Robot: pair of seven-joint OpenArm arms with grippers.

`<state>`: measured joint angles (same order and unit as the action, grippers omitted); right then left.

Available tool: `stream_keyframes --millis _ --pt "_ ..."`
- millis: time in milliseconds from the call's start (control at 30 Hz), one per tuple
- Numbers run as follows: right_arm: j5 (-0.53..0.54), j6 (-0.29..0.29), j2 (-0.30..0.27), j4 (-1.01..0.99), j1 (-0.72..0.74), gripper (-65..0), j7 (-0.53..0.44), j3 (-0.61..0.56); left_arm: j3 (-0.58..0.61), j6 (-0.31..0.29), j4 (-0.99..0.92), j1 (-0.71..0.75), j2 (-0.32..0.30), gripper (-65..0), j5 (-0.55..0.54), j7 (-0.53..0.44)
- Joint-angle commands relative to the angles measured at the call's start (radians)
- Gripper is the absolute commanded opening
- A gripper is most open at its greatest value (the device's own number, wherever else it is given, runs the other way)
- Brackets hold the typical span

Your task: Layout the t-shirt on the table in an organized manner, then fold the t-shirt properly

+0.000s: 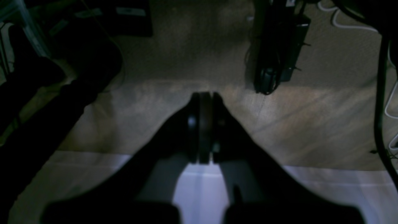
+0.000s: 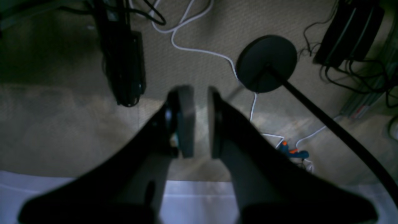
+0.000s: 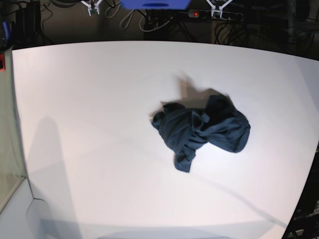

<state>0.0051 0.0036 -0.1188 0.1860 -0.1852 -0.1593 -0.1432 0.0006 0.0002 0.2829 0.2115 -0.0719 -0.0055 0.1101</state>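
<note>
One crumpled dark navy-blue fabric t-shirt point(image 3: 202, 130) is lying right of centre on one large smooth white table point(image 3: 89, 124). Two black grippers are showing in the wrist views: the left gripper point(image 1: 202, 99) and the right gripper point(image 2: 200, 93). One round black disc-shaped stand base point(image 2: 266, 63) is sitting on the carpet beyond.

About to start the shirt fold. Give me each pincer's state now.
Left pincer: closed, holding nothing.
Right pincer: slightly open, holding nothing; the t-shirt lies crumpled on the table.
</note>
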Motion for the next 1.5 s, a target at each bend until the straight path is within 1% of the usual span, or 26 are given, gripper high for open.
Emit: stream_keyframes --millis 0,67,133,200,300,367,400,533,633,700,800,900,1033,1133,1267,1333,1467 --pt "0.0 0.002 -0.008 0.004 -0.013 -55.3 -0.01 0.001 -0.001 0.004 0.011 0.026 -0.004 -65.0 -0.003 0.003" --pt "0.0 0.002 -0.009 0.02 -0.033 -55.4 -0.01 0.001 -0.001 0.004 0.072 0.073 -0.003 -65.0 -0.003 0.003" --pt "0.0 0.002 -0.011 0.108 -0.087 -55.4 -0.009 0.0 -0.001 0.004 0.177 0.148 -0.003 -65.0 -0.003 0.003" --pt "0.0 0.002 -0.015 0.235 -0.162 -55.4 -0.001 0.0 -0.001 0.004 0.284 0.216 -0.003 -65.0 -0.003 0.003" --pt "0.0 0.002 -0.048 0.447 -0.287 -55.4 0.02 0.0 -0.001 0.005 0.427 0.303 -0.007 -65.0 -0.003 0.01" --pt "0.0 0.002 -0.054 0.585 -0.362 -55.4 0.053 0.001 -0.001 0.005 0.517 0.36 -0.012 -65.0 -0.003 0.01" --pt "0.0 0.002 -0.069 0.649 -0.392 -55.4 0.077 0.003 -0.001 0.005 0.563 0.388 -0.012 -65.0 -0.003 0.01" --pt "0.0 0.002 -0.091 0.827 -0.475 -55.6 0.151 0.003 -0.001 0.007 0.72 0.489 -0.013 -65.0 -0.003 0.01" --pt "0.0 0.002 -0.106 0.95 -0.528 -60.3 0.2 0.004 -0.001 0.007 0.852 0.564 -0.013 -65.0 -0.003 0.012" --pt "0.0 0.002 -0.107 1.021 -0.555 -64.9 0.237 0.004 -0.001 0.01 0.921 0.601 -0.013 -65.0 -0.003 0.027" --pt "0.0 0.002 -0.111 1.133 -0.598 -65.0 0.3 0.007 -0.001 0.01 1.036 0.638 -0.013 -65.0 -0.003 0.099" --pt "0.0 0.002 -0.12 1.246 -0.656 -65.0 0.332 0.029 -0.001 0.01 1.134 0.676 -0.013 -65.0 -0.003 0.133" --pt "0.0 0.002 -0.129 1.394 -0.733 -65.0 0.336 0.035 -0.001 0.01 1.242 0.728 -0.013 -65.0 -0.003 0.133" --pt "0.0 0.002 -0.129 1.496 -0.791 -65.0 0.349 0.073 -0.001 0.011 1.334 0.771 -0.013 -65.0 -0.003 0.135" --pt "0.0 0.002 -0.129 1.625 -0.831 -65.0 0.422 0.098 -0.001 0.011 1.47 0.826 -0.013 -65.0 -0.001 0.135" --pt "0.0 0.002 -0.14 1.687 -0.836 -65.0 0.458 0.112 -0.001 0.011 1.535 0.846 -0.013 -65.0 -0.001 0.135" --pt "0.0 0.002 -0.143 1.8 -0.856 -65.0 0.491 0.126 -0.001 0.011 1.634 0.876 -0.013 -65.0 0.003 0.135"
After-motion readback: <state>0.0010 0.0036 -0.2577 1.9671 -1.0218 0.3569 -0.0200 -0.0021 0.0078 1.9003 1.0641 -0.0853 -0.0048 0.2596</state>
